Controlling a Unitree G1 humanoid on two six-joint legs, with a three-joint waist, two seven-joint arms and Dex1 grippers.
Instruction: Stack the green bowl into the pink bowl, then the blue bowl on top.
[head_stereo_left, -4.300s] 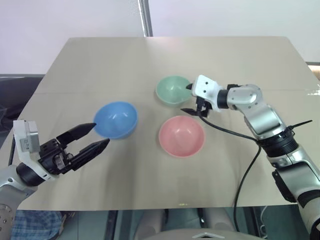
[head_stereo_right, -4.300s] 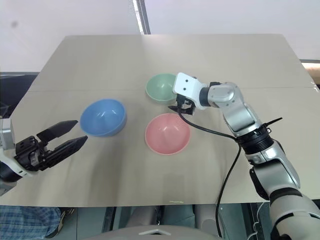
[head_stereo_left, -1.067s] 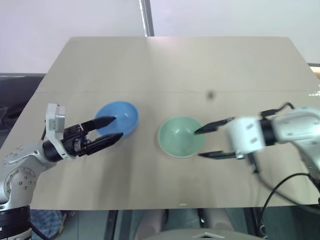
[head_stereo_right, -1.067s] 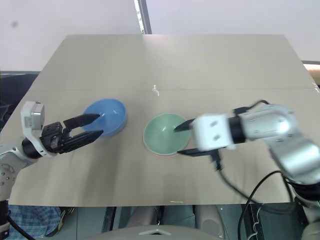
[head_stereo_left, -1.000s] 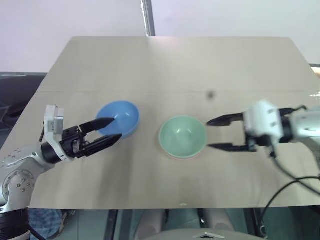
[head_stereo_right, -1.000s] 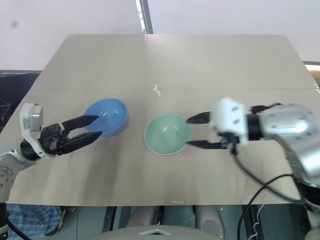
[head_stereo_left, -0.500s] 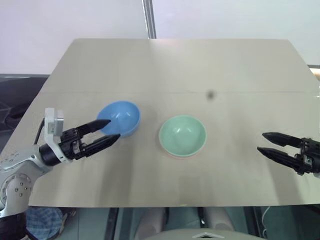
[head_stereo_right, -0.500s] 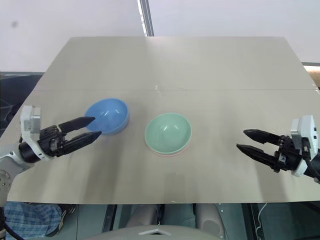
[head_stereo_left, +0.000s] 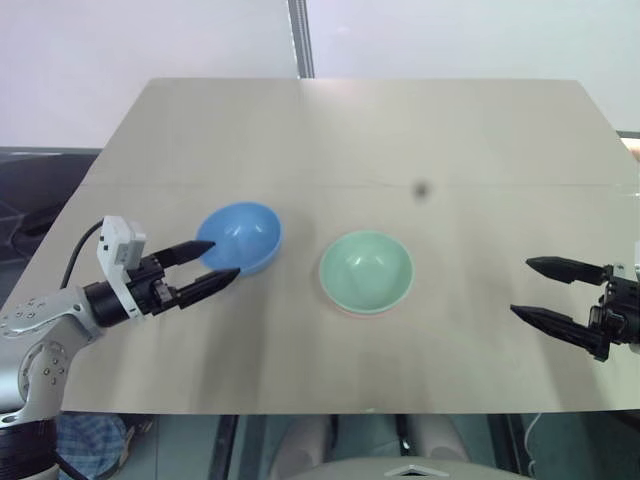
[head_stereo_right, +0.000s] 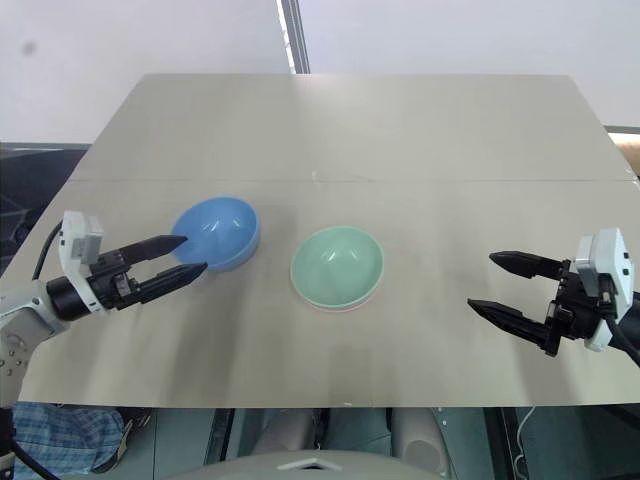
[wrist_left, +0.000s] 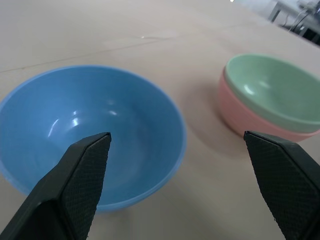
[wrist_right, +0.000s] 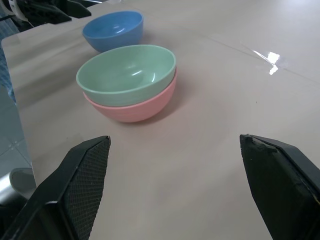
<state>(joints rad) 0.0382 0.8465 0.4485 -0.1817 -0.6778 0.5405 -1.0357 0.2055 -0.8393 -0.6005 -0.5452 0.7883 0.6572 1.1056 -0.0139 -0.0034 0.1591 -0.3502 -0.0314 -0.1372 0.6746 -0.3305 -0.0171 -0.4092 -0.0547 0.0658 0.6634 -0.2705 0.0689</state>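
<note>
The right gripper (head_stereo_right: 515, 286) has let go and pulled back to the desk (head_stereo_left: 450, 130) edge, spread and empty. The green bowl (head_stereo_left: 366, 270) now sits nested in the pink bowl (wrist_right: 137, 106): step 1 looks done. The left gripper (head_stereo_left: 207, 265), spread wide, straddles the blue bowl's (head_stereo_left: 240, 237) near rim, not yet clenched.

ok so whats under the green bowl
The green bowl sits nested in the pink bowl, whose outer wall shows below the green rim. The pink bowl's inside is covered, so anything in it cannot be seen.

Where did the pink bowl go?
The pink bowl sits mid-table under the green bowl nested inside it, with the blue bowl to its left.
</note>
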